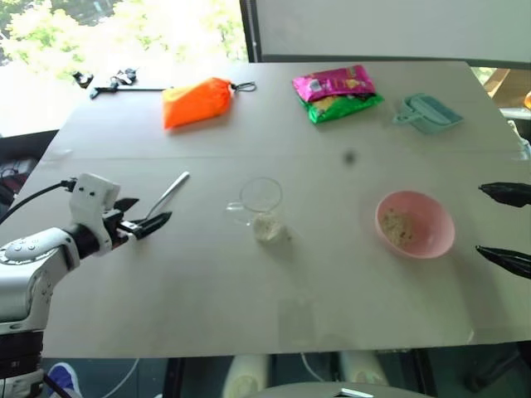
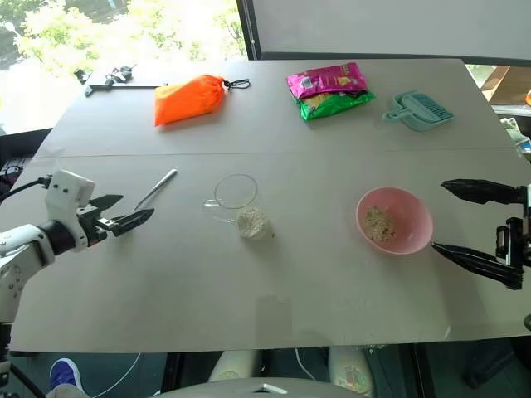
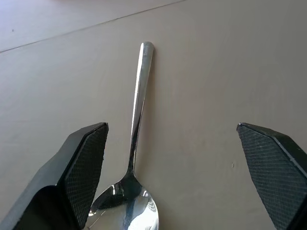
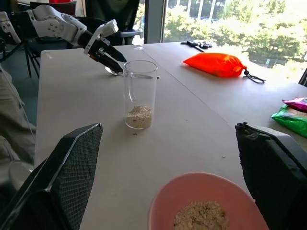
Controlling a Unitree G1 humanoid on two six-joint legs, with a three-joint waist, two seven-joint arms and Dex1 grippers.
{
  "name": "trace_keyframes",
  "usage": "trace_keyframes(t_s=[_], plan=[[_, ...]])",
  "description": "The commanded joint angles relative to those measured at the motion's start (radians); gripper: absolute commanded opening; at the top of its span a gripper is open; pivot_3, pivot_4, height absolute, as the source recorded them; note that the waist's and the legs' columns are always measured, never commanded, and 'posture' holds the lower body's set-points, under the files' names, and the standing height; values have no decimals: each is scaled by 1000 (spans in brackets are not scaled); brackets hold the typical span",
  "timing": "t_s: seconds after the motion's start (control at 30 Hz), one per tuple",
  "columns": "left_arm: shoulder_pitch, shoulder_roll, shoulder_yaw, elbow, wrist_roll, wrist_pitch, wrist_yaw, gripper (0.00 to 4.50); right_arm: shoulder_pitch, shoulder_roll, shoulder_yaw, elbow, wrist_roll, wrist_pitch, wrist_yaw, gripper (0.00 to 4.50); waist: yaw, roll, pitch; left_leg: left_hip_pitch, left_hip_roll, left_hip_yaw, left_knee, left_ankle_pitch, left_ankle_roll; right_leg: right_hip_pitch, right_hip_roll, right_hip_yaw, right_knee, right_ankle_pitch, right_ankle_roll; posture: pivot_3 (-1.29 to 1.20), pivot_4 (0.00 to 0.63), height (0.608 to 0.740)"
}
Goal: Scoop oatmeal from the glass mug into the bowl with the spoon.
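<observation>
Two wide-spread fingers of our left pincer [image 3: 170, 179] straddle the spoon [image 3: 135, 143], handle pointing straight away from us along the table [image 1: 249, 307].

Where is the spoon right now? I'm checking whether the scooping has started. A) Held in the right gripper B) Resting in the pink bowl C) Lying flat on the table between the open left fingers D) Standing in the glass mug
C: the spoon lies flat on the table, its bowl end between the open fingers of the left gripper, not gripped.
</observation>
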State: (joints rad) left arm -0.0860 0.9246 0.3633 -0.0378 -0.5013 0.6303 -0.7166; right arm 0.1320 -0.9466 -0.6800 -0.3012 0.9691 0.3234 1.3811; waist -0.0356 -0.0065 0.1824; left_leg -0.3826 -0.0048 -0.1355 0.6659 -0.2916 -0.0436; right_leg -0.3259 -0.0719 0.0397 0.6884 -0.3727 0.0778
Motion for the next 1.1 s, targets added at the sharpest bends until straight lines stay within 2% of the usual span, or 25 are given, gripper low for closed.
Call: trace_keyframes(t_s=[0.03, 0.4, 1.1], plan=[[-69, 36, -15, 38, 24, 74, 18, 4441, -19, -11, -35, 3, -9, -9, 22, 4500, -2, 0, 0, 0, 0, 0, 0, 0, 0, 0, 0, 0, 0, 0, 0, 0, 150, 740], [-187, 90, -126, 133, 79, 222, -19, 4441, -30, 25, -15, 2, -41, -15, 23, 4500, -6, 0, 0, 0, 0, 0, 0, 0, 0, -1, 0, 0, 1, 0, 0, 0, 150, 740], [-194, 74, -160, 171, 134, 217, -53, 4441, -75, 53, 16, 5, -54, -24, 8, 4500, -6, 0, 0, 1, 0, 1, 1, 0, 0, -1, 0, 1, 4, 0, 0, 0, 150, 740]])
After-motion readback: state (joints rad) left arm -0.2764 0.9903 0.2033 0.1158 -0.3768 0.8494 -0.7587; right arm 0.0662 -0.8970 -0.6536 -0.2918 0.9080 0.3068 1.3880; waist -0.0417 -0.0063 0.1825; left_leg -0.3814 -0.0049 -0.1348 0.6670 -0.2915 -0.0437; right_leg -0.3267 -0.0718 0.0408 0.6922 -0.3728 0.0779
